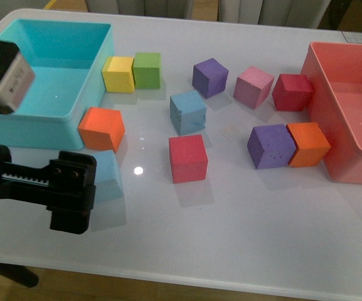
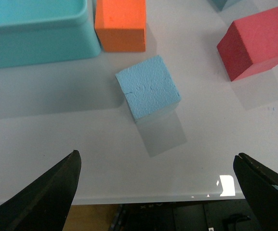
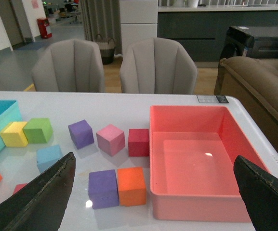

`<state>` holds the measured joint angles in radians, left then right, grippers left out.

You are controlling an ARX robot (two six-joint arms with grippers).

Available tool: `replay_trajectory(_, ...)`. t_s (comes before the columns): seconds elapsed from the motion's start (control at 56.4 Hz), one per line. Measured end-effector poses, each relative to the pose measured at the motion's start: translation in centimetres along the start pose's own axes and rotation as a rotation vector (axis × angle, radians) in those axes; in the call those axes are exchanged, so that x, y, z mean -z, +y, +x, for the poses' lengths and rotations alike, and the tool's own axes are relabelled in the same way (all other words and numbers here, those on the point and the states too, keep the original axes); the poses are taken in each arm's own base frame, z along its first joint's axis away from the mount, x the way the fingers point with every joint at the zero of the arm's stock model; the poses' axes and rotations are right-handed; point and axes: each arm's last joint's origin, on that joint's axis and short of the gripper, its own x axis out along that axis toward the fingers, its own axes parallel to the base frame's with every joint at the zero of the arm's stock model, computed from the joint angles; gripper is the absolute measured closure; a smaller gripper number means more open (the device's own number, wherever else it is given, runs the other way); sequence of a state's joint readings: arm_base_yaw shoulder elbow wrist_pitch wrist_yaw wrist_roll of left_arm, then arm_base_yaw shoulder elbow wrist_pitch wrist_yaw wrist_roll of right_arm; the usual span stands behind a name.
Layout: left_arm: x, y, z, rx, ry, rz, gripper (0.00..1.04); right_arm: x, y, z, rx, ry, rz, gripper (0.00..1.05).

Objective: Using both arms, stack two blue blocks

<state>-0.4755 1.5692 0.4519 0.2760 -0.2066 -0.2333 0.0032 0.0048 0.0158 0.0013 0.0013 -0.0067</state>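
One light blue block (image 1: 188, 111) sits mid-table; it also shows in the right wrist view (image 3: 48, 156). The second blue block (image 1: 108, 177) lies near the front left, partly hidden behind my left gripper (image 1: 73, 193). In the left wrist view this block (image 2: 148, 86) lies on the table ahead of the open, empty left gripper (image 2: 156, 158), apart from the fingers. My right gripper (image 3: 153, 158) is open and empty, held above the table facing the bins and cubes. It is out of the front view.
A turquoise bin (image 1: 99, 69) stands back left, with an orange cube (image 1: 102, 128) beside it. A pink-red bin (image 1: 331, 150) is at the right. Yellow (image 1: 118, 73), green (image 1: 147, 69), purple (image 1: 209, 76), pink (image 1: 253, 86), dark red (image 1: 292, 91), red (image 1: 187, 158), purple (image 1: 271, 145) and orange (image 1: 308, 143) cubes are scattered about.
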Motion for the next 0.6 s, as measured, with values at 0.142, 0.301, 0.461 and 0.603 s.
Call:
replay_trajectory(0.142,0.0,-0.3,2.1,-0.008,0.036,-0.014,0.09,0.0,0.0,0.0,0.0,0.0,0.0,0.09)
replay_trajectory(0.301,-0.4,-0.8,4.4,-0.014,0.059,-0.014,0.09,0.0,0.0,0.0,0.0,0.0,0.0,0.09)
replay_trajectory(0.461,-0.8,-0.7,6.3,-0.025,0.091,-0.047,0.09,0.0,0.0,0.0,0.0,0.0,0.0,0.09)
replay_trajectory(0.603,-1.6,-0.2,7.8,-0.045,0.11,-0.111,0.09,0.0,0.0,0.0,0.0,0.0,0.0,0.09)
